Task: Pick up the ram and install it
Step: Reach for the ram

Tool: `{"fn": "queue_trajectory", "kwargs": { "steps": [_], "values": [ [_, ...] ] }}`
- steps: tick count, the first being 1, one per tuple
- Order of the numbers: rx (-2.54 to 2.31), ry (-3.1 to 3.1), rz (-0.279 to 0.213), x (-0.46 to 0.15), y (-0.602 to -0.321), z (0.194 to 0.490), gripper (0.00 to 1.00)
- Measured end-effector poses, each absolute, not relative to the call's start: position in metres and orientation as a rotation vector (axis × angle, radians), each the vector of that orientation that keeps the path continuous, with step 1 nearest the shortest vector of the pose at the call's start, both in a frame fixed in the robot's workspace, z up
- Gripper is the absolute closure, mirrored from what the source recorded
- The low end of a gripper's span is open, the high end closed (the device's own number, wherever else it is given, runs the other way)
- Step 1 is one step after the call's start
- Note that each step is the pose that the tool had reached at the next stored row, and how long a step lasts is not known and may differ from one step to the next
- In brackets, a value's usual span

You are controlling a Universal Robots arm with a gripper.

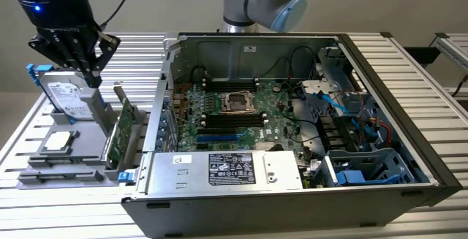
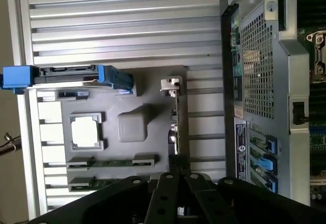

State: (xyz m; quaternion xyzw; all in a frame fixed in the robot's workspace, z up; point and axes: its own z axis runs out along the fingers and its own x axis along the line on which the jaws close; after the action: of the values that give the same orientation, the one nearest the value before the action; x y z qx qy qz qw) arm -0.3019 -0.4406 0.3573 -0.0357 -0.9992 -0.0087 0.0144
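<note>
Two ram sticks stand on edge in the grey parts tray (image 2: pixel 153 132): one thin green stick (image 2: pixel 113 161) between grey end clips, and a second (image 2: pixel 97 182) beside it, partly hidden by my black gripper body. My gripper (image 2: pixel 176 171) hangs above the tray with its fingers shut and nothing between them. In the exterior view the gripper (image 1: pixel 93 80) hovers over the tray's far end, close to the hard drive (image 1: pixel 64 94). The open computer case (image 1: pixel 395 113) stands beside the tray, and black memory slots (image 1: pixel 232 120) show on its green motherboard.
The tray also holds a square processor (image 2: pixel 86 131) and a large green expansion card (image 1: pixel 120 129) standing on edge near the case wall. A silver power supply (image 1: pixel 227 170) and blue cables (image 1: pixel 332 104) sit inside the case. Everything rests on a slatted metal table (image 2: pixel 127 25).
</note>
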Motion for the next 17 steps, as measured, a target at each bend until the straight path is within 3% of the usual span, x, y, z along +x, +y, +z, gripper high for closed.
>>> {"fn": "queue_trajectory", "kwargs": {
  "steps": [17],
  "values": [
    [-0.111,-3.097,-0.026,-0.358,-0.470,0.341,0.89]
  ]
}}
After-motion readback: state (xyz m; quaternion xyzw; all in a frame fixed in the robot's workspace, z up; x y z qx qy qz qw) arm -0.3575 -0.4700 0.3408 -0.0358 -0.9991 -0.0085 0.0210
